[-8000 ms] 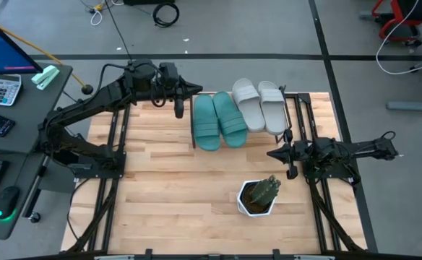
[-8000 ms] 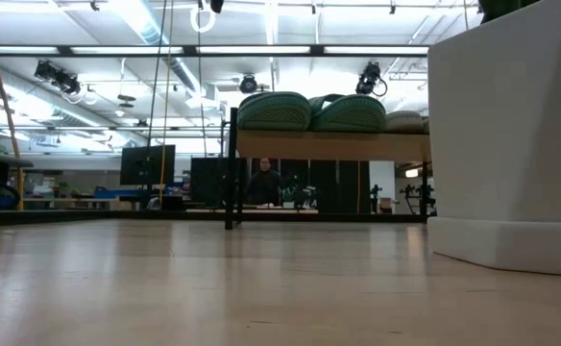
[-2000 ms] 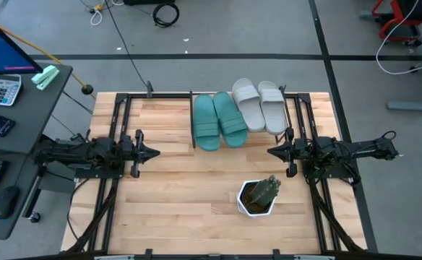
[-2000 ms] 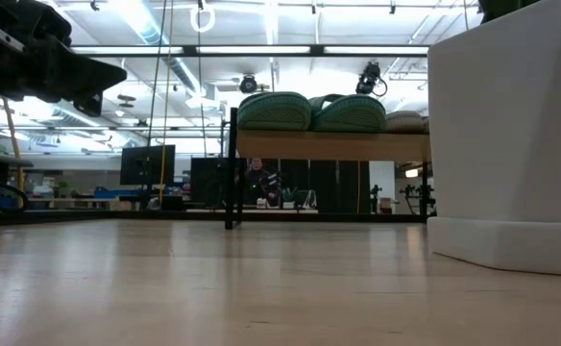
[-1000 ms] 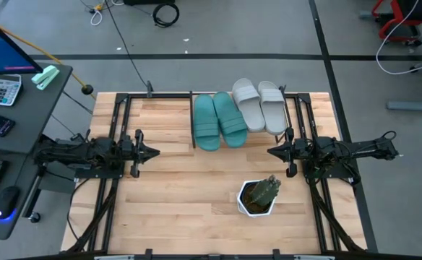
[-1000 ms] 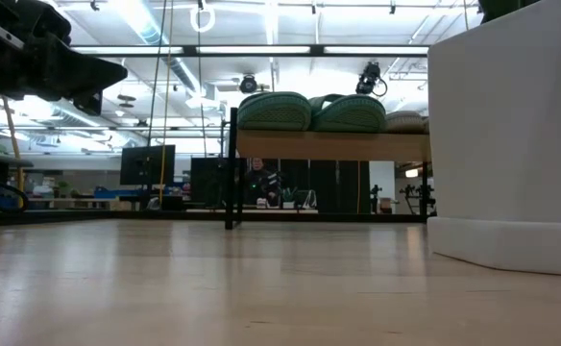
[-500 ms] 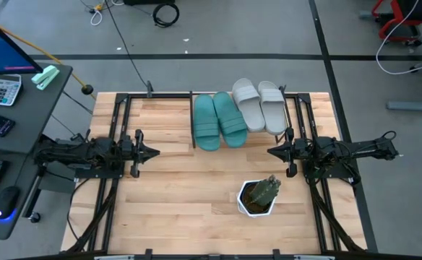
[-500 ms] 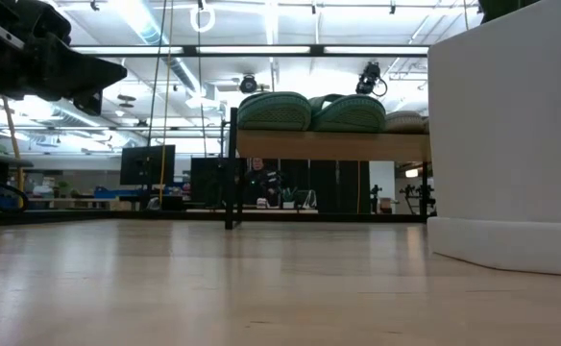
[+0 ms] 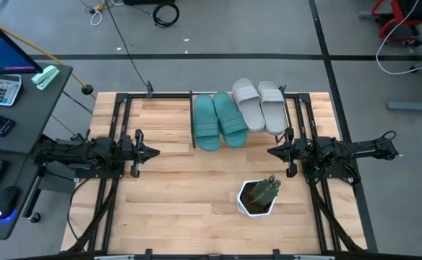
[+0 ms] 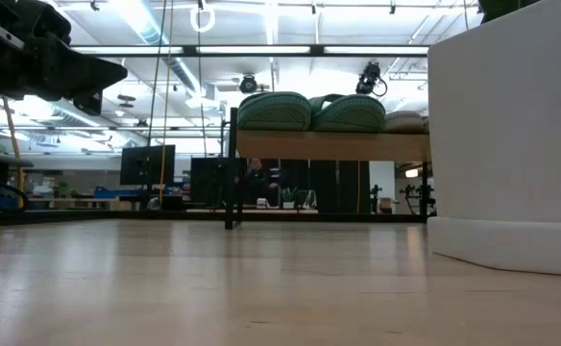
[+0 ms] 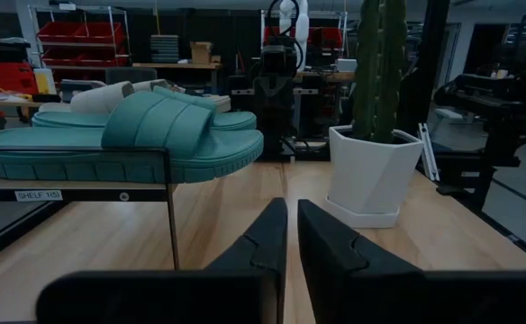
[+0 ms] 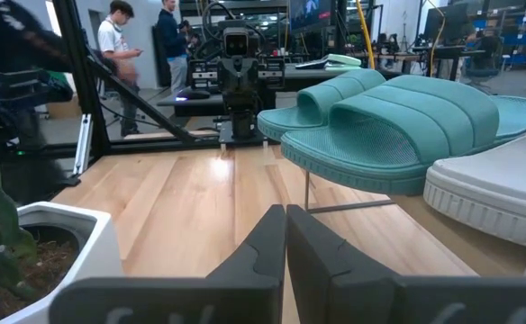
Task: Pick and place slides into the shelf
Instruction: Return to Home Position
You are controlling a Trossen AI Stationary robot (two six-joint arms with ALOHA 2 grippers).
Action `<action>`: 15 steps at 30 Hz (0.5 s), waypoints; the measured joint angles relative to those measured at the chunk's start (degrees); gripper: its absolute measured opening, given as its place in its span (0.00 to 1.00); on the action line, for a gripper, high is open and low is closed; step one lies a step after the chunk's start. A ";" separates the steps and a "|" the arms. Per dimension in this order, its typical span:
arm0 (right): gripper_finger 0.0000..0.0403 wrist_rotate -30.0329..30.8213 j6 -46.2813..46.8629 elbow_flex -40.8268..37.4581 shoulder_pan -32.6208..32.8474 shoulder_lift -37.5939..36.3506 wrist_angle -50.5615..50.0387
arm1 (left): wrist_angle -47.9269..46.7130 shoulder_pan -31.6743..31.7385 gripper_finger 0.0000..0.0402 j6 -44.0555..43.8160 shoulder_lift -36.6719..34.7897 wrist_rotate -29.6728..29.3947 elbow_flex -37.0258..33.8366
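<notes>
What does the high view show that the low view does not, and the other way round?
Only the high view shows the right gripper and the calculator on the side desk. Only the low view shows the black leg under the shelf and a person in the room behind. Both show the teal slides on the shelf and the white pot.

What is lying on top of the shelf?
On the shelf lie two pairs of slides: the teal-green pair beside the light grey pair. From above they cover most of its plank. In the low view the white pot partly hides the grey pair.
</notes>
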 joint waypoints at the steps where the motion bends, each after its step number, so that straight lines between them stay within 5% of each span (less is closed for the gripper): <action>1: 0.05 0.00 0.00 0.00 0.00 0.00 0.00 | 0.00 0.00 0.08 0.00 0.00 0.00 0.00; 15: 0.05 0.00 0.00 0.00 -0.02 0.01 0.00 | 0.00 0.00 0.07 0.00 0.01 0.00 0.00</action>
